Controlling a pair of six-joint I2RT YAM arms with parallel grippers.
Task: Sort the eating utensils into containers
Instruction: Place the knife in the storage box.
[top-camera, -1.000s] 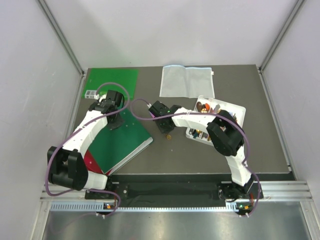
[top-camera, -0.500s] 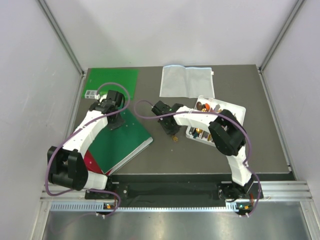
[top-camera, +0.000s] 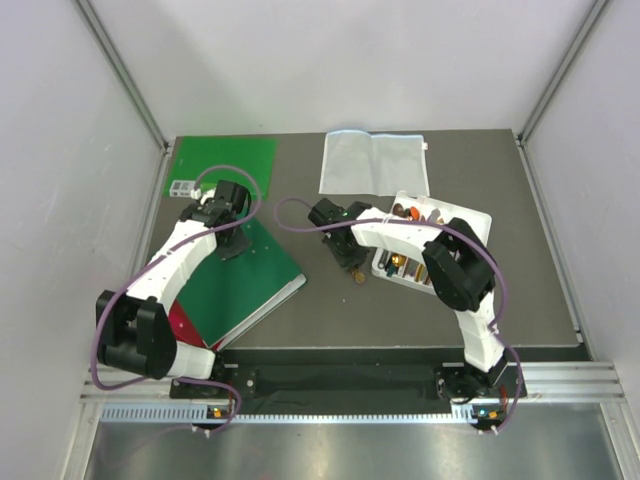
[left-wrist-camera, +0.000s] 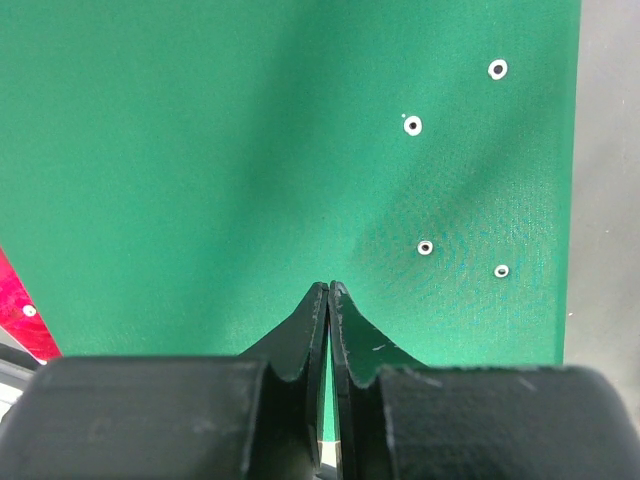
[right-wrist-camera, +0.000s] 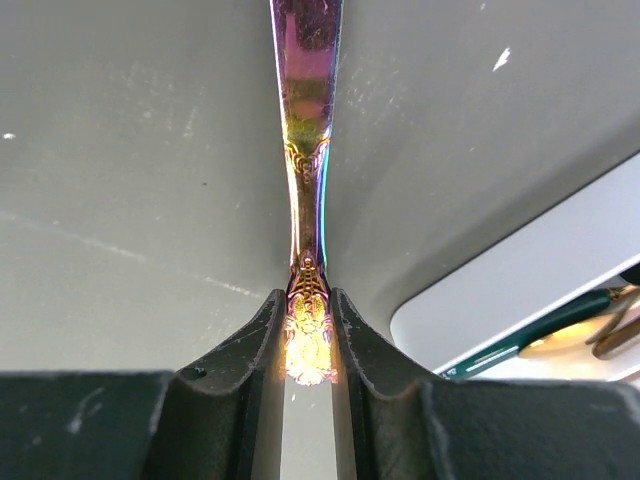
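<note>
My right gripper (right-wrist-camera: 307, 300) is shut on the ornate handle end of an iridescent purple-gold utensil (right-wrist-camera: 305, 150), whose shaft runs away from the jaws over the grey table. In the top view that gripper (top-camera: 345, 262) hangs just left of the white tray (top-camera: 478, 222), and the utensil's (top-camera: 357, 278) gold tip shows below it. The tray's rounded corner (right-wrist-camera: 520, 290) lies at the right, with a teal-handled utensil (right-wrist-camera: 530, 335) inside. Several more utensils fill the tray. My left gripper (left-wrist-camera: 329, 288) is shut and empty above a green book (left-wrist-camera: 200, 150).
A large green book (top-camera: 240, 285) lies at the left over a red one (top-camera: 185, 325). Another green book (top-camera: 225, 160) with a white label sits at the back left. A clear plastic bag (top-camera: 375, 163) lies behind the tray.
My right gripper has carried the iridescent utensil to the right, closer to the tray's left end. The left arm has not moved.
</note>
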